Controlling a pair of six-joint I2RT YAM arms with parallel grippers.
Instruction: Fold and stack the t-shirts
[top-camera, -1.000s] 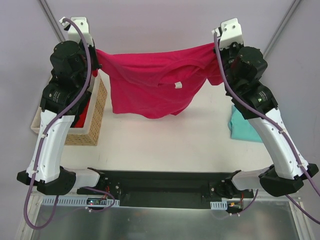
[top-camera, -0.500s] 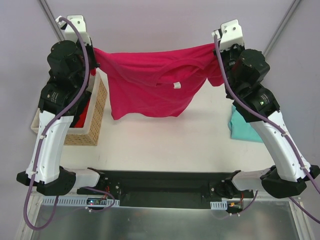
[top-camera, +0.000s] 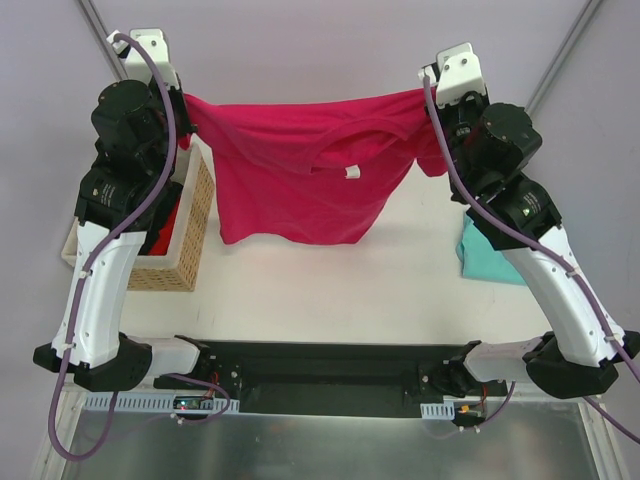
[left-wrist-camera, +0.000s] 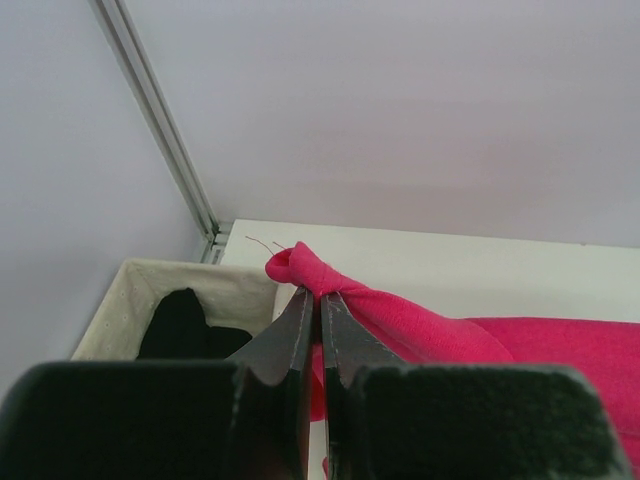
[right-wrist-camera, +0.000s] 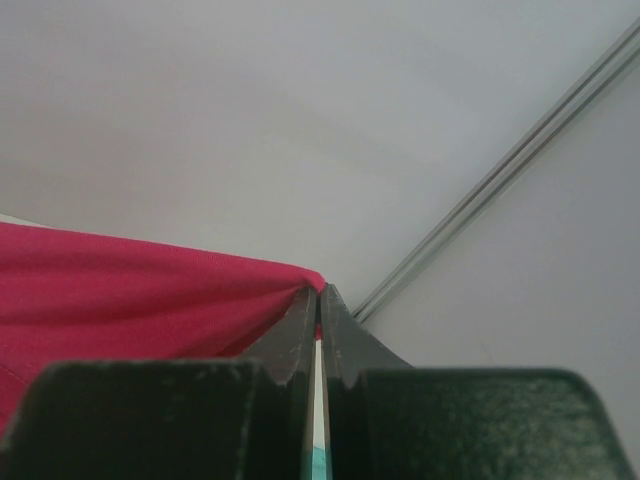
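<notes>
From above, the magenta t-shirt (top-camera: 300, 180) hangs spread between the two raised arms, over the far part of the worktop (top-camera: 330, 290). The left pincer (top-camera: 185, 105) is clamped on one upper corner and the right pincer (top-camera: 428, 95) on the other. The top edge runs nearly taut between them. The body sags below it, with the white neck label (top-camera: 351, 172) facing the camera. Whether the hem touches the worktop cannot be told. The teal t-shirt (top-camera: 490, 262) lies on the worktop at the right side, partly hidden by the right arm. A wicker basket (top-camera: 195, 235) stands at the left edge, beside the left arm.

In the left wrist view, the left pincer (left-wrist-camera: 320, 297) is pressed tight on a bunched knot of magenta cloth that pokes out past the tips. The rest of the shirt trails off to the right. Lower left, the basket holds a black garment (left-wrist-camera: 185, 325).

In the right wrist view, the right pincer (right-wrist-camera: 318, 292) is closed on a corner of the magenta t-shirt. The cloth stretches off to the left in taut folds.
</notes>
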